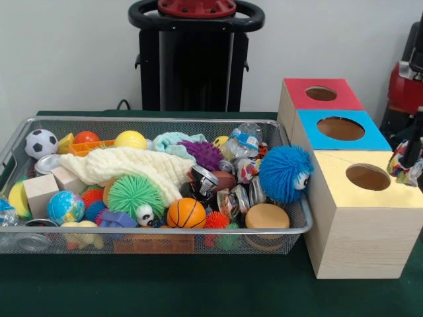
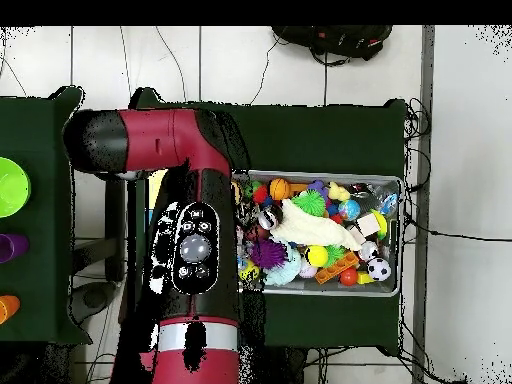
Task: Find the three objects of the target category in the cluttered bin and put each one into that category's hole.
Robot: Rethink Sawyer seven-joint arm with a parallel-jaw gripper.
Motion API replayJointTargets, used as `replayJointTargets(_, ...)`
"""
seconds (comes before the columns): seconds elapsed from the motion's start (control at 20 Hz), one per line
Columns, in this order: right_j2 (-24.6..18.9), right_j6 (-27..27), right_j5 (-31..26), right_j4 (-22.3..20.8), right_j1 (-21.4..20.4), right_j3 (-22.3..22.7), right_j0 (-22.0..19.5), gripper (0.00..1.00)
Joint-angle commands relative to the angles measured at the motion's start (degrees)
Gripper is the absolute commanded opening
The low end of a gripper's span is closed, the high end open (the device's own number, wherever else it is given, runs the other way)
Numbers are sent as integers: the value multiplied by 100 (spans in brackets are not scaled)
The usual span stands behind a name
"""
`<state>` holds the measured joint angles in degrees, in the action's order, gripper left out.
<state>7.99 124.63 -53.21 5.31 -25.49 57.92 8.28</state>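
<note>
I see the bin (image 1: 291, 228), a shallow silver wire-mesh basket, heaped with toys: a cream knitted cloth (image 1: 132, 168) draped across the middle, a green rubbery spiky ball (image 1: 134, 195), a small orange basketball (image 1: 186, 213) and a fuzzy blue ball (image 1: 285, 174) leaning on the bin's 3 o'clock wall. At 3 o'clock of the bin stand three pale wooden boxes with red, blue and yellow faces, each cut with a round hole; the yellow hole (image 1: 368, 177) is nearest the camera. At the front view's 3 o'clock edge, a braided multicoloured rope toy (image 1: 404, 165) hangs just beside and above the yellow box, with the dark gripper (image 1: 414, 148) on it, seemingly clamped. From overhead, the glossy red and black arm (image 2: 190, 250) stretches over the boxes, hiding them, at 9 o'clock of the bin (image 2: 325, 288).
</note>
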Motion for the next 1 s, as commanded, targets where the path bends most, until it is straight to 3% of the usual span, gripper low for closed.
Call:
replayJointTargets(0.05,-687,151,355,290,-384,768,-363,0)
replayJointTargets(0.35,-790,-36,276,378,-870,1340,-512,0)
replayJointTargets(1.0,-973,-282,1051,315,-1477,2591,-657,0)
